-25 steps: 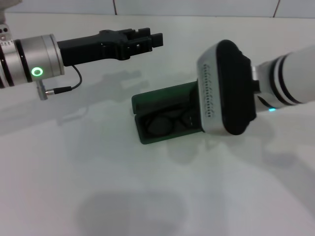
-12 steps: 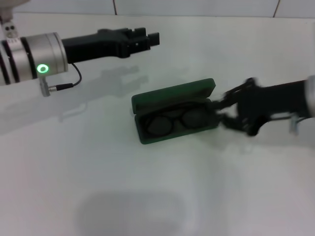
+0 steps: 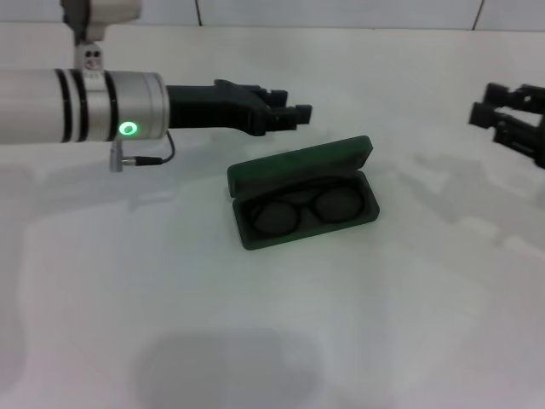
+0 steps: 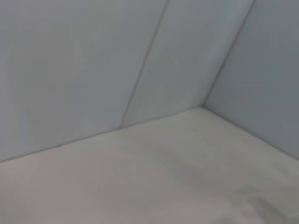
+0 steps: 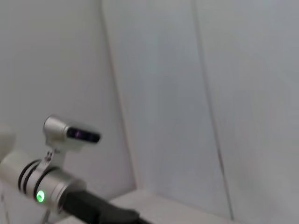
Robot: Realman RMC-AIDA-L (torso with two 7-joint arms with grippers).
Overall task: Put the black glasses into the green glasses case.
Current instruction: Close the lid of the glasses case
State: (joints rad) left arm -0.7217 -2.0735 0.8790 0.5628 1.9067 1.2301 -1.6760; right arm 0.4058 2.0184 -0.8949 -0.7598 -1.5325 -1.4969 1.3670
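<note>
The green glasses case lies open in the middle of the white table, its lid tipped back. The black glasses lie folded inside its lower half. My left gripper hovers just behind and left of the case's lid, open and empty, clear of the case. My right gripper is at the far right edge of the head view, open and empty, well away from the case. The wrist views show neither the case nor the glasses.
The white table ends at a tiled wall at the back. The left wrist view shows only the wall and tabletop. The right wrist view shows the wall and my left arm.
My right arm has drawn back from the case's right end to the far right, leaving the glasses in the case. My left arm has reached right, closer to the lid.
</note>
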